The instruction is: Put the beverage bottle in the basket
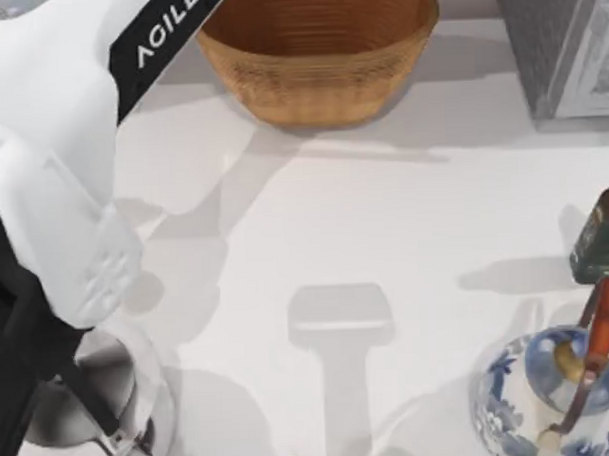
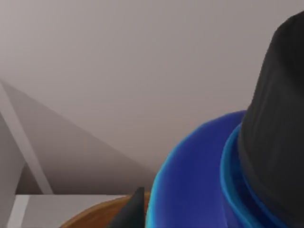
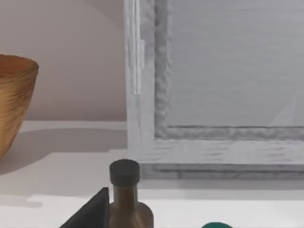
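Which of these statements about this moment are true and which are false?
1. The basket stands upright at the far middle of the table, with nothing to be seen inside it. True.
2. The beverage bottle lies in the basket. False: in the left wrist view the beverage bottle sits close against the left end effector, beside its fingertip, with the basket's rim beyond it.
3. The olive-green bottle stands at the table's left side. False: the olive-green bottle is at the right edge, behind the blue-and-white teapot.
4. A grey box stands to the right of the basket. True.
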Robot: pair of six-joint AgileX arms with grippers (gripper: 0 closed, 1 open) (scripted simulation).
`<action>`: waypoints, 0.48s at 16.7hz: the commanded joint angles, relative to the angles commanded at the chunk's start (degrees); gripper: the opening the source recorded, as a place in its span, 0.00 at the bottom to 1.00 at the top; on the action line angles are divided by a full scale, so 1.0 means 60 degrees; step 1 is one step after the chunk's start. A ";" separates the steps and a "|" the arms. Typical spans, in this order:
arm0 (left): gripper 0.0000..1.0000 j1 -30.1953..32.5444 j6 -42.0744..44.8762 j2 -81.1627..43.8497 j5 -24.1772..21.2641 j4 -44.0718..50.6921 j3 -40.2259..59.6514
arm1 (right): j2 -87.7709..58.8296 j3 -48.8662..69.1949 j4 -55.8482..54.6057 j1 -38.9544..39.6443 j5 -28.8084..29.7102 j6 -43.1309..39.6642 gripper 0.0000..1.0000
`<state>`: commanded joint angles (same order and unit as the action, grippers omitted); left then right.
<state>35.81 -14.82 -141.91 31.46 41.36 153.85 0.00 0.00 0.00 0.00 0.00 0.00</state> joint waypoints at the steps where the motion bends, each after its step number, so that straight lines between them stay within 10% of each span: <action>1: 0.00 -0.0040 0.0020 -0.0225 -0.0041 -0.0003 0.0285 | 0.0000 0.0000 0.0000 0.0000 0.0000 0.0000 1.00; 8: 0.00 -0.0311 0.0167 -0.1719 -0.0337 -0.0024 0.2018 | 0.0000 0.0000 0.0000 0.0000 0.0000 0.0000 1.00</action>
<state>33.95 -13.82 -152.22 29.44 41.22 165.96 0.00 0.00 0.00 0.00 0.00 0.00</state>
